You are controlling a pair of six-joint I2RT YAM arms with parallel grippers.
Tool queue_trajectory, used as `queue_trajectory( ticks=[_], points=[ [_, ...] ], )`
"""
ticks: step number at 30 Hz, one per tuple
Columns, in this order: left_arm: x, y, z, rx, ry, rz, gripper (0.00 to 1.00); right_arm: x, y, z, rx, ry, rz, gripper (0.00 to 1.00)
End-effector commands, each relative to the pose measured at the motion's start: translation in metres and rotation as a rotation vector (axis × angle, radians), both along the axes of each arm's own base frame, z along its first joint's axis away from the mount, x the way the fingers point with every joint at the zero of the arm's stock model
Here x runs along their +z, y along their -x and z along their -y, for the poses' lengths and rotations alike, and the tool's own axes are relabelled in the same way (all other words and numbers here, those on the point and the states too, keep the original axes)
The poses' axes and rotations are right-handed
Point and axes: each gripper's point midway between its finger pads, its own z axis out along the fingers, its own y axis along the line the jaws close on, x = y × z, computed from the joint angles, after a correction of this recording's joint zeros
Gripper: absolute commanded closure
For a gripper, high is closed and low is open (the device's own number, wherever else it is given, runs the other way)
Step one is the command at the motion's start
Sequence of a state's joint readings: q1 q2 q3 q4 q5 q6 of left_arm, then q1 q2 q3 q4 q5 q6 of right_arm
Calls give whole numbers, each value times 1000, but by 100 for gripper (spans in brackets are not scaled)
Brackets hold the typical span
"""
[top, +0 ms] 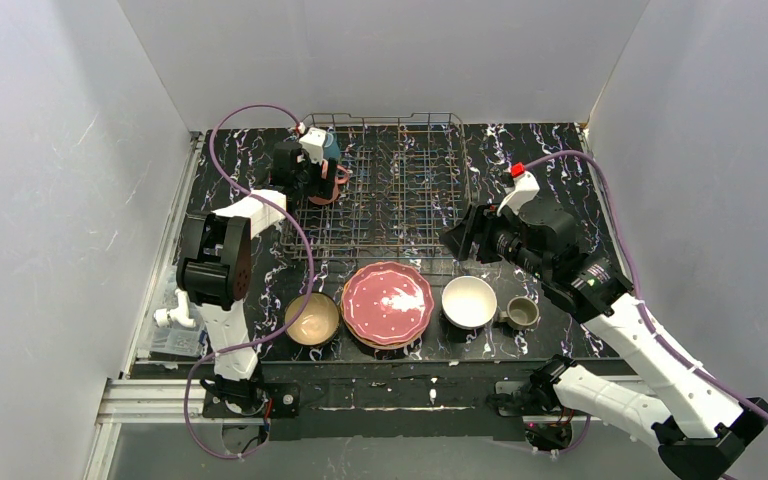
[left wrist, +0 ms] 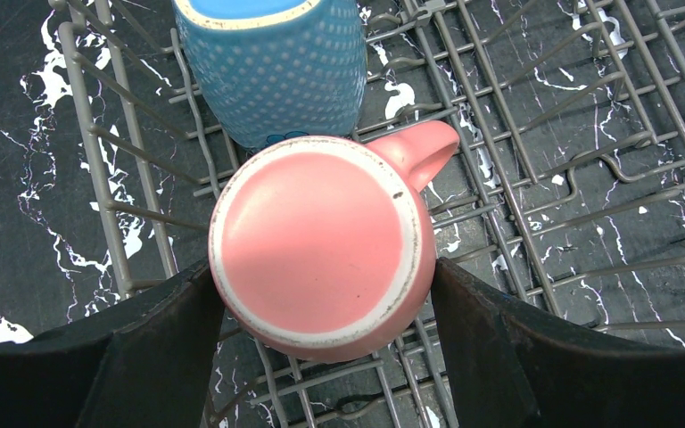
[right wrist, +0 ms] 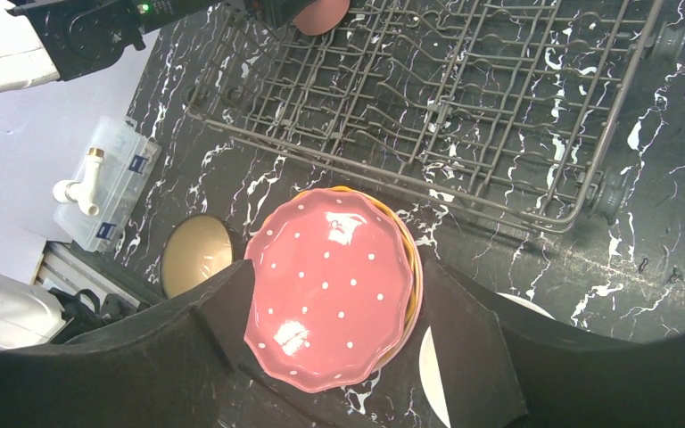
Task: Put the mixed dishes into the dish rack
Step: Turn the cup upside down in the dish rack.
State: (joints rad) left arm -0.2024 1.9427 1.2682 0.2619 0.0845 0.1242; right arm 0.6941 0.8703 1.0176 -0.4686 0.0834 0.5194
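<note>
White walls [top: 60, 150] stand around a black table with white marble streaks [top: 560, 180]. At the far left, near the front edge, lies a small clear plastic box [top: 175, 340].

The left claw [left wrist: 323, 267] reaches into the back left corner of the big grey wire dish rack [top: 400, 200]. A small pink mug [left wrist: 317, 241] sits upside down on the wires there, with its handle pointing right. A bumpy teal mug [left wrist: 272, 71] stands just behind it, touching it. The black fingers [left wrist: 143, 357] are wide apart, one on each side of the pink mug and right up against it. I cannot tell if they are squeezing it or only sitting beside it.

In front of the rack, in a row on the table, sit a round tan bowl [top: 312, 319], a wavy-edged dark pink plate with white dots [top: 387, 302] on top of an orange plate [right wrist: 413, 267], a white bowl [top: 469, 301] and a small olive-grey mug [top: 522, 313].

The right claw [right wrist: 339, 276] hangs in the air by the right end of the rack. It is open wide and holds nothing. Its camera looks down at the dotted plate between its fingers.
</note>
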Motion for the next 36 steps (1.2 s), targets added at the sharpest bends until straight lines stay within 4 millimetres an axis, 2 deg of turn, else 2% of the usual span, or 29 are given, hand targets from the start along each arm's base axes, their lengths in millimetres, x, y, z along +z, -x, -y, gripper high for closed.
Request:
queue_trajectory(
  ticks=[1,6,7,8,12,21,27,36],
  points=[
    [46,-12,-12,43,-19,128,32,20,-6,1,-15,-34,63,21],
    [49,-9,-13,45,-20,128,20,23,-4,2,-16,-37,63,18],
    [50,-8,-13,44,-20,129,17,24,-4,2,-14,-38,64,17],
    [51,-7,-13,44,-20,130,9,25,-3,2,-14,-40,63,17],
    [54,-5,-15,46,-21,133,2,28,-2,2,-10,-44,65,16],
    [64,0,-15,50,-13,143,2,33,3,6,-10,-45,66,12],
    [76,9,-10,28,16,157,2,33,2,19,-53,19,63,10],
    [93,30,1,-10,93,164,2,15,7,37,-106,124,-32,10]
  ],
)
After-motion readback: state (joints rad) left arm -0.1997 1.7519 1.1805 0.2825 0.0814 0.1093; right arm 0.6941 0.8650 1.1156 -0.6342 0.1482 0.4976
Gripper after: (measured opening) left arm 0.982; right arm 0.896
